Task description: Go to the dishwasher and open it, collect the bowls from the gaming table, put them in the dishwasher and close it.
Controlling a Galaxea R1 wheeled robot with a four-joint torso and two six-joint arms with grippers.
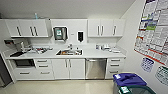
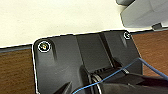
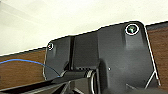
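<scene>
a wide, matte dark-grey wrist plate with rounded corners (image 2: 65,57) carries round, ringed fittings at its corners, one with a yellowish centre (image 2: 44,46), one on the other arm greenish (image 3: 131,29). a thin blue cable (image 2: 117,73) loops over the black jointed bar (image 3: 72,77).

Countertop clutter (image 1: 40,50) — blurred; blue-lidded bin (image 1: 130,83) — cut off by edge

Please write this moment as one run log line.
phase: facing kitchenette | dishwasher: shut, under counter, right of sink | bowls: none collected
</scene>
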